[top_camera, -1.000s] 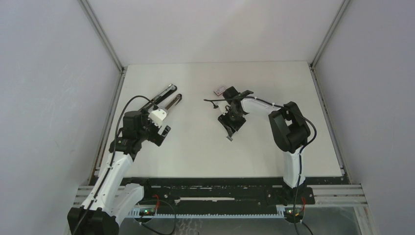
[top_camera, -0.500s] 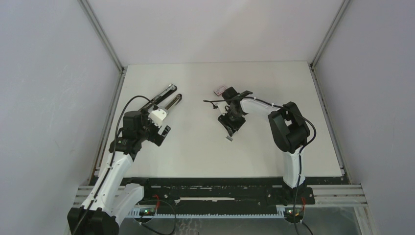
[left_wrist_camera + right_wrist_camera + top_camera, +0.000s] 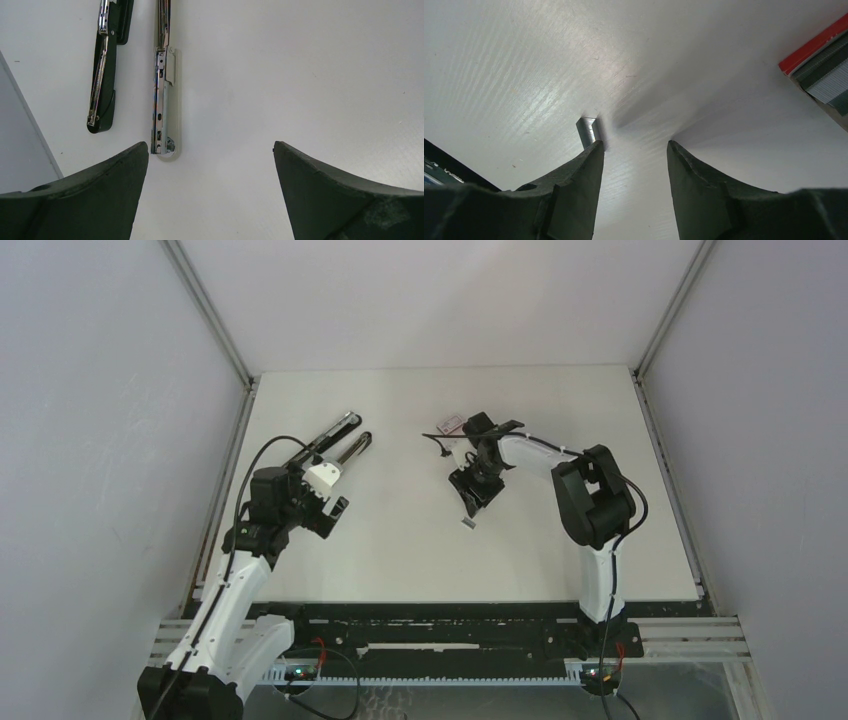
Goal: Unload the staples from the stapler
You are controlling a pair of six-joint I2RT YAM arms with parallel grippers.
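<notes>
Two staplers lie at the far left of the table; in the left wrist view the black one [image 3: 106,65] and the silver one [image 3: 162,90] lie side by side. My left gripper [image 3: 322,485] [image 3: 210,145] stands wide open just short of their near ends, holding nothing. The staples [image 3: 467,524] [image 3: 588,132], a tiny silver strip, lie on the table near the middle. My right gripper [image 3: 475,490] [image 3: 635,142] hangs low over the table, partly open and empty, its left fingertip [image 3: 594,150] right beside the staples. The strip sits outside the jaws.
A small red-and-white box [image 3: 452,423] [image 3: 821,60] lies just beyond the right gripper. A metal frame rail [image 3: 232,470] runs along the table's left edge close to the staplers. White walls enclose the table.
The right wrist has shifted slightly to the right above the staples. The left arm, the staplers and the staples have not moved.
</notes>
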